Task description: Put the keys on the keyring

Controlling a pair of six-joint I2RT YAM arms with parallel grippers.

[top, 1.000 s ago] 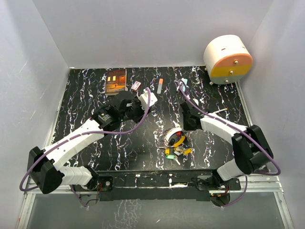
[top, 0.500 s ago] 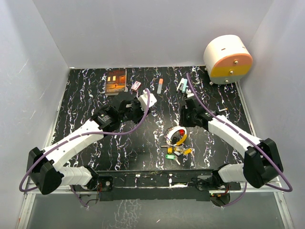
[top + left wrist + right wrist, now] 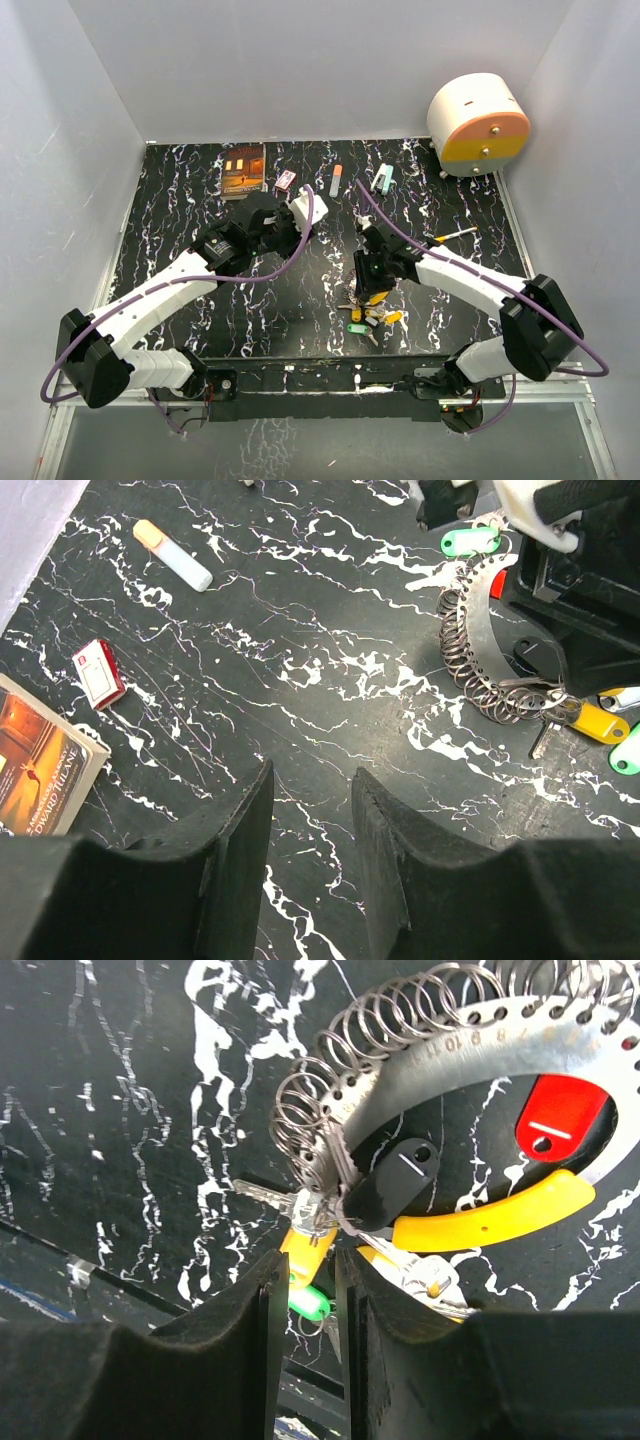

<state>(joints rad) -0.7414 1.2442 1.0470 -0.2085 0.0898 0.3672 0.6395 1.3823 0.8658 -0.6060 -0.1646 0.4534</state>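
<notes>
The keyring (image 3: pixel 400 1030) is a silvery band strung with many small wire coils, lying on the black marbled table; it also shows in the left wrist view (image 3: pixel 470 650). Keys with yellow (image 3: pixel 310 1245), green (image 3: pixel 310 1302), black (image 3: pixel 395 1182) and red (image 3: pixel 560 1115) plastic heads lie bunched at it, and some of them show in the top view (image 3: pixel 365 315). My right gripper (image 3: pixel 305 1260) hovers just over the yellow and green keys with its jaws narrowly parted, and covers the ring in the top view (image 3: pixel 372 280). My left gripper (image 3: pixel 310 775) is open and empty, left of the ring (image 3: pixel 298 215).
A book (image 3: pixel 243 170), a small red box (image 3: pixel 285 180), an orange-capped marker (image 3: pixel 335 180) and a teal item (image 3: pixel 383 178) lie along the back. A white and orange drum (image 3: pixel 478 122) stands at the back right. A white and yellow pen lies right of centre.
My right arm swung from the back right down and left onto the keys and ring. My left arm has barely moved.
</notes>
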